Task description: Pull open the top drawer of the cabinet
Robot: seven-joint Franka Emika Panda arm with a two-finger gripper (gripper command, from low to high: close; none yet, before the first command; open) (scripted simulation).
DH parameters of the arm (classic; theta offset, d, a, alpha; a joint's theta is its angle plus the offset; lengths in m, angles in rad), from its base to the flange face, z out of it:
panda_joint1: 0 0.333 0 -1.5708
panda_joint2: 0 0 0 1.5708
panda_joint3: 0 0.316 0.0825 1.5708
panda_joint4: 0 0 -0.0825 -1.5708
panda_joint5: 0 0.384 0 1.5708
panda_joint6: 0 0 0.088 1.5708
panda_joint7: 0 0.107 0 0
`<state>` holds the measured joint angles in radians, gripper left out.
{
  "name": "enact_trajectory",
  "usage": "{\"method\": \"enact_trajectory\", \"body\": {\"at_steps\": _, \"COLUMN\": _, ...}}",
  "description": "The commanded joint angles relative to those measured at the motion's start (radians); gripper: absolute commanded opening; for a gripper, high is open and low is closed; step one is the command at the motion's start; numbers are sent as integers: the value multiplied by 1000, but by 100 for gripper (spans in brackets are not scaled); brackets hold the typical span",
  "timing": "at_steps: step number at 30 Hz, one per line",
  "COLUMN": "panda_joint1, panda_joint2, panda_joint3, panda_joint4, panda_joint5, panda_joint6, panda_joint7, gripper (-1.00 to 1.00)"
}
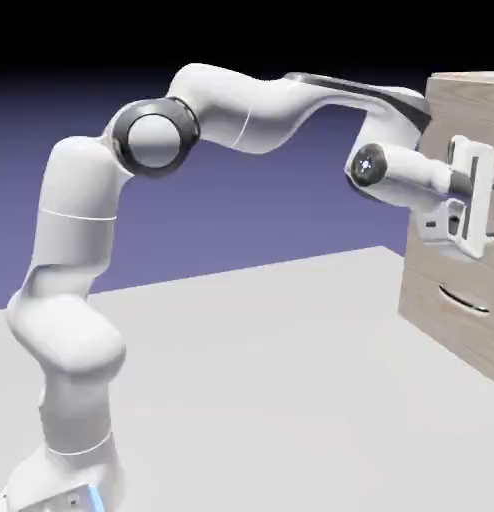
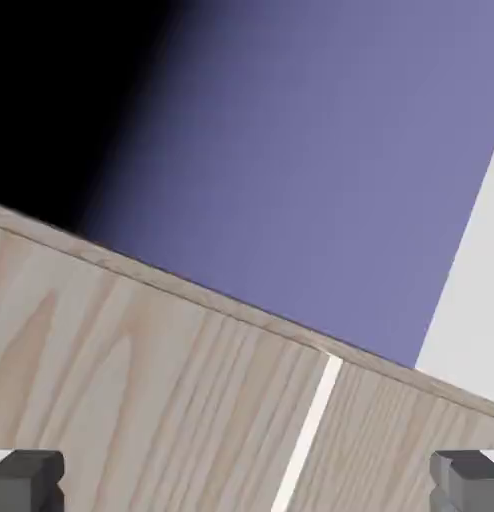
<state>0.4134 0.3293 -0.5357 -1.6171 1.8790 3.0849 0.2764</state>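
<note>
Exterior view: the arm arches rightward, its tool [image 2: 247, 484] wide open and empty.

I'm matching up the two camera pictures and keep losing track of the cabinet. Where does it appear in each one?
Exterior view: the cabinet stands at the right edge, partly behind the hand.
Hand view: its wood grain fills the lower part, below a slanting edge.
Shared landmark: the blue-violet backdrop, seen beside the cabinet in both.
</note>
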Motion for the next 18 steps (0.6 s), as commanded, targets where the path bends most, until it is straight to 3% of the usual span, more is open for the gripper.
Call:
{"method": "enact_trajectory", "body": {"at_steps": 1, "panda_joint1": 9, "panda_joint2": 21, "panda_joint3": -12, "panda_joint4": 28, "panda_joint5": 44, "panda_joint6": 1, "panda_joint7": -11, "gripper": 0}}
{"method": "enact_trajectory", "body": {"at_steps": 18, "panda_joint1": 167, "panda_joint2": 375, "panda_joint3": -223, "panda_joint4": 497, "panda_joint5": 783, "panda_joint6": 20, "panda_joint7": -194, "gripper": 0}}
